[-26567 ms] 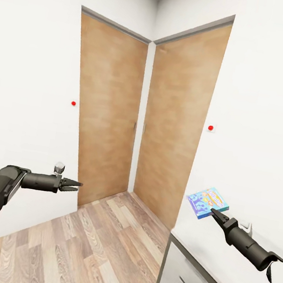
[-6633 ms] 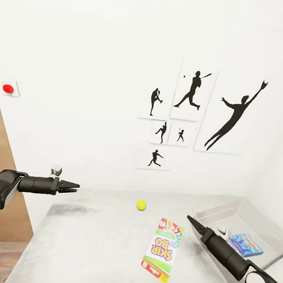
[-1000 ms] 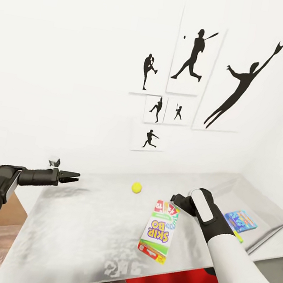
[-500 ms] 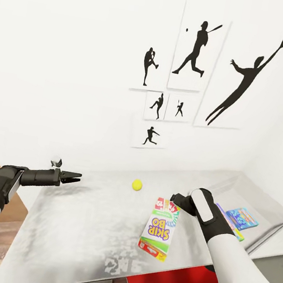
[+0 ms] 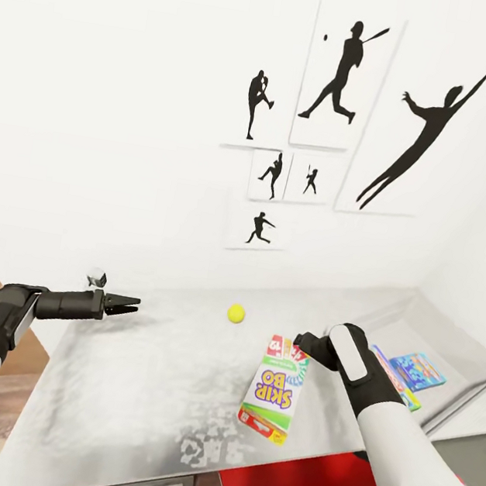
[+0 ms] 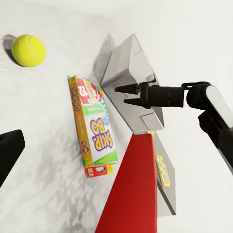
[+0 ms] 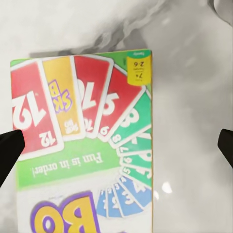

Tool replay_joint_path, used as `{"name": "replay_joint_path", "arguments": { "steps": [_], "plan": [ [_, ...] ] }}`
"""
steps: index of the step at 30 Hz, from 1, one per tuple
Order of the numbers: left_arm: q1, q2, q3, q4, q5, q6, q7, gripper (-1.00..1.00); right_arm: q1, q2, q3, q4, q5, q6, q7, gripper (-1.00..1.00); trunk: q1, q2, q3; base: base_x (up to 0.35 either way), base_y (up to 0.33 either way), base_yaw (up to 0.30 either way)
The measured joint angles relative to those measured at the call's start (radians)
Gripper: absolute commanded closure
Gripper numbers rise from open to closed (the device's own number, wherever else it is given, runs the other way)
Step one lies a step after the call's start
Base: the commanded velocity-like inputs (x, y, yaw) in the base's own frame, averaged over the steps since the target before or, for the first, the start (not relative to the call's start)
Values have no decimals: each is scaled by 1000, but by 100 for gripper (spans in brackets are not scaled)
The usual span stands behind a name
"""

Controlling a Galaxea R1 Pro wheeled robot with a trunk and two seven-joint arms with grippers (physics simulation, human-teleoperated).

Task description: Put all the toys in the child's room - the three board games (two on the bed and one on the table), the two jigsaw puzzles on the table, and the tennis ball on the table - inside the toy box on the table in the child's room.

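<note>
Our right forearm hides part of the toy box [image 5: 447, 342] and a puzzle edge there; a small blue board game [image 5: 417, 370] lies inside. Skip-Bo board game [image 5: 275, 389] flat on table [image 5: 134, 383], long axis abt 12–6 o'clock. Right gripper [image 6: 121, 94] above its far end, jaws wide. Tennis ball [image 5: 236, 314] at 11 o'clock of it. Left gripper [image 5: 129, 305] over the table's left end, jaws wide, empty.

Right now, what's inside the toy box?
The toy box holds a small blue board game and a colourful puzzle's edge. The right arm covers the tray's near part, so anything there is hidden.
</note>
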Motion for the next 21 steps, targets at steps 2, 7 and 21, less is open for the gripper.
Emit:
{"name": "replay_joint_path", "arguments": {
  "steps": [2,7,21],
  "plan": [
    [0,0,0,0,0,0,0,-100,0,-1,0,0,0,0,2,-100,0,0,-3,0,0,0],
    [0,0,0,0,0,0,0,-100,1,-4,0,0,0,0,26,-100,0,0,-11,0,0,0],
    [0,0,0,0,0,0,0,-100,1,-8,0,0,0,-32,56,-100,0,0,-34,0,0,0]
  ]
}}
